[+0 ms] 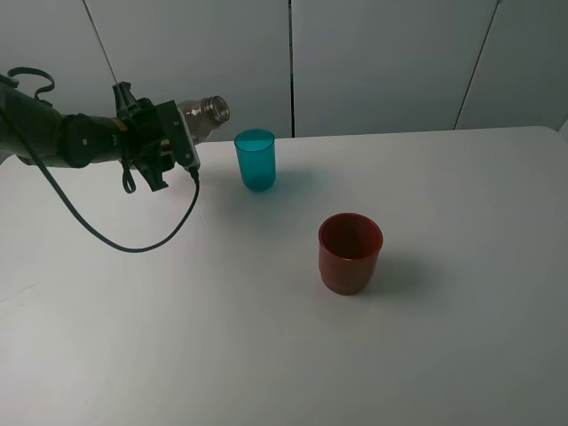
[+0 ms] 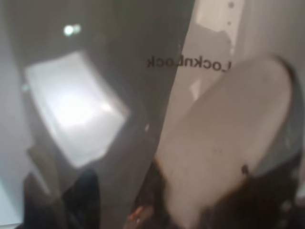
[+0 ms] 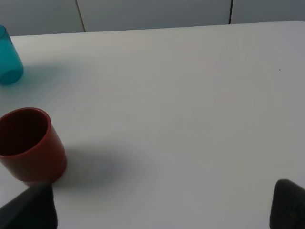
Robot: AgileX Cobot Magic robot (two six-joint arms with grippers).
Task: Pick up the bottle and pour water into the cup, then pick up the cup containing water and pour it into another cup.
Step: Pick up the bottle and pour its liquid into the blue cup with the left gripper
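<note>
Exterior high view: the left gripper (image 1: pixel 182 131) is clenched on the bottle (image 1: pixel 206 112), held in the air at the far left of the table (image 1: pixel 461 337). The bottle lies tipped almost flat, its open neck pointing right toward the teal cup (image 1: pixel 256 160). The mouth sits above the rim and just left of it, not yet over the opening. The teal cup stands upright at the far side. The red cup (image 1: pixel 350 253) stands upright nearer and to the right, well apart from it. A cable (image 1: pixel 133 240) hangs in a loop below the left arm, over the tabletop.

Left wrist view: the bottle wall (image 2: pixel 95 95) fills the picture, with a pale pad (image 2: pixel 224 143) pressed against it. Whether it contains water cannot be told.

Right wrist view: the right gripper (image 3: pixel 159 212) is released, its two dark tips wide apart with only bare table between them. The red cup (image 3: pixel 28 145) and teal cup (image 3: pixel 8 59) lie off to one side.

Hazards, as judged: with the bottle this flat and its mouth short of the rim, any water may run out early and land on the table left of the cup. Moving the neck lower or farther right could strike the light tumbler and topple it. The smooth plastic may also rotate or slip in the grip as the tilt increases.
</note>
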